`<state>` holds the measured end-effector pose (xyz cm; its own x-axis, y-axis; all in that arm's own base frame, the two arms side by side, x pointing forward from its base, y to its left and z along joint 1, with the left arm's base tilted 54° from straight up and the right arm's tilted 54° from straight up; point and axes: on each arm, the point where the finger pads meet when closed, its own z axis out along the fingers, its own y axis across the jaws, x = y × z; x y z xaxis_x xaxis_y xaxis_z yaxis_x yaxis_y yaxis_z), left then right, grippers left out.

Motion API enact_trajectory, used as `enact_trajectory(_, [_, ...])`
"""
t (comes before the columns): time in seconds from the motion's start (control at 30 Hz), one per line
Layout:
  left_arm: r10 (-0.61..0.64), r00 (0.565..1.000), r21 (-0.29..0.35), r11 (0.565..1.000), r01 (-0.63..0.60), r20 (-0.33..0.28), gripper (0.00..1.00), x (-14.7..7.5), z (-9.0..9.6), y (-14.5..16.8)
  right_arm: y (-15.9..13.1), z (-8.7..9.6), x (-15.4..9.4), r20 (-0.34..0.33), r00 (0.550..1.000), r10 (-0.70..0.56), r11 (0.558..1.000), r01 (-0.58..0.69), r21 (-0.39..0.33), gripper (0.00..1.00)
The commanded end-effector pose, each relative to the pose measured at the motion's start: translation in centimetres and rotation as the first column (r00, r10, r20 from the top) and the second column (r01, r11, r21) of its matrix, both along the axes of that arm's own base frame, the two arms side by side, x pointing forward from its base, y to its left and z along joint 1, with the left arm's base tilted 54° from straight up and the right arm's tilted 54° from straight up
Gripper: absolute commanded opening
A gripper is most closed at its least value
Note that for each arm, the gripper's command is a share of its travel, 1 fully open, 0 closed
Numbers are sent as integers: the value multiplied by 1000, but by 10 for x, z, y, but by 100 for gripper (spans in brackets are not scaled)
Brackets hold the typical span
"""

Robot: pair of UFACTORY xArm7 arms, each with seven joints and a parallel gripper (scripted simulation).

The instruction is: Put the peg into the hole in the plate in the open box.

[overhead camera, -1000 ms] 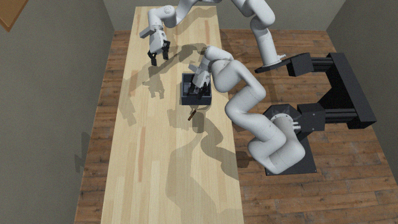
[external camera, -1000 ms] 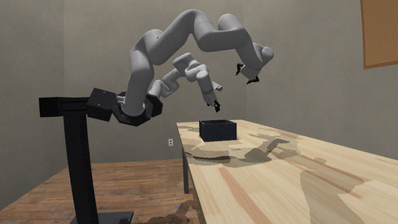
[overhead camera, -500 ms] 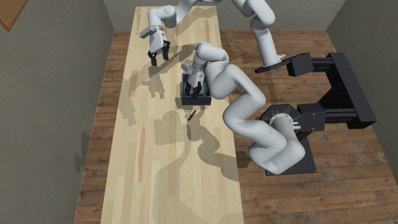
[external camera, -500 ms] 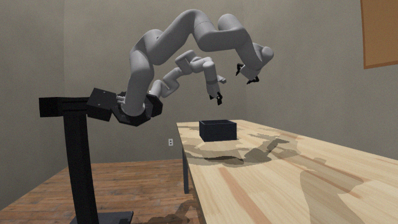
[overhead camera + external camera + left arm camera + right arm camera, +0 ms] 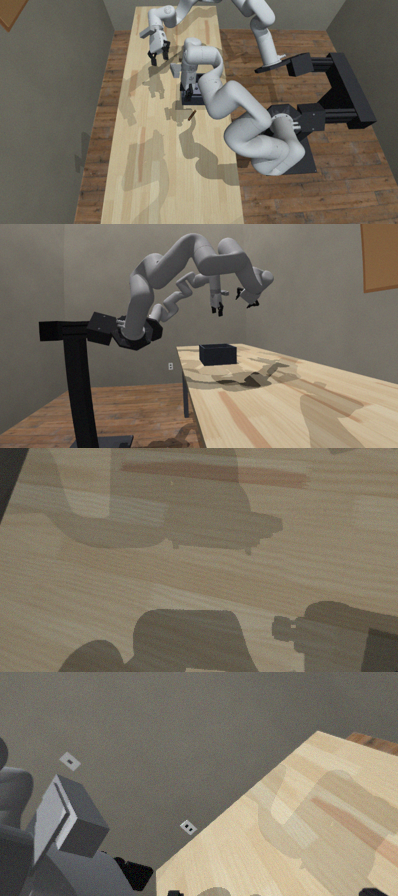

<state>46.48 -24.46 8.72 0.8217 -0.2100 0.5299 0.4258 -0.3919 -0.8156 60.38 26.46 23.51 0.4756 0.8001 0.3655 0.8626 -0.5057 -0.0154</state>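
- The left gripper hangs over the open box, fingers wide and nothing between them.
- The right gripper is also wide and empty, tilted above the counter, on the box's side farther from the arm bases.
- Inside the box, partly hidden by the left arm, the plate's hole shows with no peg in it.
- The brown peg lies flat on the counter, just outside the box on the robot's left side.
- Neither grasp nor insertion is done; picking up, turning upright, lining up and pushing fully home all remain.
- The left gripper seems better placed for the pickup, judging by its nearness.
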Motion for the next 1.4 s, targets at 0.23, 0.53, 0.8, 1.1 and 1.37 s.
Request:
enact_trajectory(0.23, [-10,996,-95,996,2,-88,100,-8,37,-10,4,2,-1,3,1000,5,1000,-5,3,100])
enact_trajectory(0.53, [-42,986,-192,981,10,-164,100,-17,77,-18,4,2,-1,3,1000,5,1000,-5,3,100])
enact_trajectory(0.8, [-73,976,-251,968,20,-203,100,-24,100,-22,4,2,-1,3,1000,5,1000,-5,3,100])
enact_trajectory(1.1, [-141,956,-352,935,44,-257,100,-38,139,-26,4,2,-1,3,1000,5,1000,-5,3,100])
enact_trajectory(1.37, [-191,941,-411,909,62,-279,100,-47,161,-29,4,2,-1,3,1000,5,1000,-5,3,100])
